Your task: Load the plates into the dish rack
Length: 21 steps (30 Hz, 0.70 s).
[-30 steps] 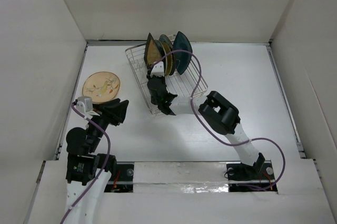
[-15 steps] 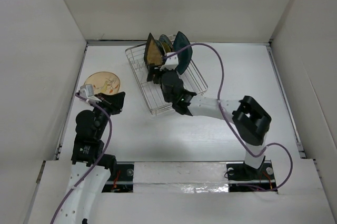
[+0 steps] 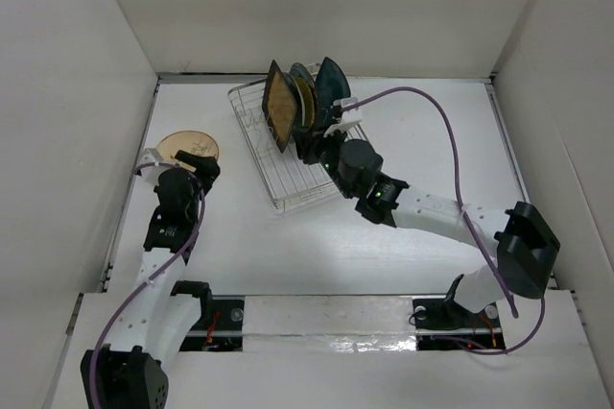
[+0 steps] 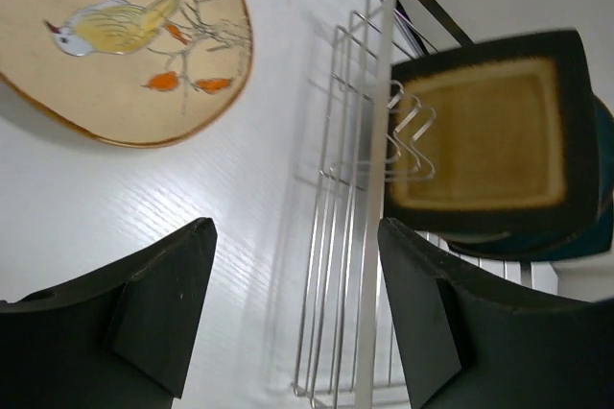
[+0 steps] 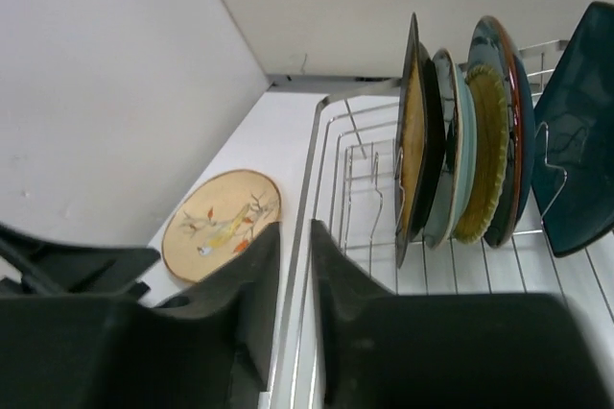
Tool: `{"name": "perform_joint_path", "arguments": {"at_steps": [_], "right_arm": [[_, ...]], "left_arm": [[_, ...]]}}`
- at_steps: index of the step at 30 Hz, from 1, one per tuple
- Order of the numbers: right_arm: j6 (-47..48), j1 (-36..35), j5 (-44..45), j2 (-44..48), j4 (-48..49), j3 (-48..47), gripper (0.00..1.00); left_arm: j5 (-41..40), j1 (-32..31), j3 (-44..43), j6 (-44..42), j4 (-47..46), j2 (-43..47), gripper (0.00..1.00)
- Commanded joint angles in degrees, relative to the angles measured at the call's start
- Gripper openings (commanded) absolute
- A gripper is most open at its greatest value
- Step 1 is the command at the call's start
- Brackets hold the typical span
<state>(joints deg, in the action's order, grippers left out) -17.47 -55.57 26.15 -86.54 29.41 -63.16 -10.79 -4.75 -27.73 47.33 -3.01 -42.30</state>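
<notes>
The silver wire dish rack (image 3: 288, 183) holds several plates on edge at its far end, the mustard square black-rimmed plate (image 3: 280, 107) nearest the front; the right wrist view shows it (image 5: 411, 140) beside a pale green plate (image 5: 446, 159), a yellow woven plate (image 5: 480, 159) and a dark teal squarish plate (image 5: 580, 140). The tan plate with the bird drawing (image 3: 177, 145) lies flat left of the rack. My left gripper (image 3: 203, 167) is open and empty at this plate's near right edge (image 4: 125, 44). My right gripper (image 3: 309, 145) is over the rack, nearly shut and empty, the rack's rim (image 5: 302, 198) showing through the gap.
White walls enclose the table on the left, back and right. The rack (image 4: 345, 188) stands just right of the left gripper (image 4: 295, 227). The left arm (image 5: 58, 265) shows at the left of the right wrist view. The right arm's cable arcs over the table right of the rack.
The right arm has raised its gripper near the plates. The left gripper has moved down to the tan plate's edge.
</notes>
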Motion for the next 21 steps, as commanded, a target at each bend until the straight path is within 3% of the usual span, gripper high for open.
{"name": "perform_joint_path", "arguments": {"at_steps": [1, 3, 7, 9, 11, 13, 18, 21], "right_arm": [[-2.91, 0.63, -3.30, 3.04, 1.08, 1.98, 0.35], [-3.71, 1.17, -3.82, 3.84, 1.18, 2.68, 0.45], [-5.98, 3.44, -6.55, 5.07, 1.61, 3.83, 0.47], [-6.69, 4.33, -7.25, 5.94, 2.58, 5.05, 0.47], [-9.58, 5.99, -8.04, 7.26, 4.85, 7.15, 0.47], [-10.38, 6.53, -9.62, 8.14, 6.44, 8.57, 0.47], [-11.79, 9.42, -13.48, 8.58, 5.75, 8.49, 0.48], [-13.72, 11.27, -16.56, 8.32, 6.80, 9.10, 0.48]], "left_arm": [[-5.91, 2.20, 0.12, 3.99, -2.44, -1.54, 0.66], [-8.80, 3.17, 0.74, 4.43, -2.97, -2.78, 0.64], [-3.74, 12.54, 0.57, 4.44, -5.59, -11.01, 0.58], [-0.04, 15.03, 0.83, 4.70, -6.92, -14.19, 0.38], [0.15, 17.31, 0.74, 4.96, -8.24, -18.24, 0.32], [0.24, 18.03, 0.48, 5.58, -8.59, -21.48, 0.32], [-1.78, 19.34, -1.27, 5.84, -9.04, -27.91, 0.48], [-2.48, 19.87, -2.85, 6.28, -9.30, -32.66, 0.51]]}}
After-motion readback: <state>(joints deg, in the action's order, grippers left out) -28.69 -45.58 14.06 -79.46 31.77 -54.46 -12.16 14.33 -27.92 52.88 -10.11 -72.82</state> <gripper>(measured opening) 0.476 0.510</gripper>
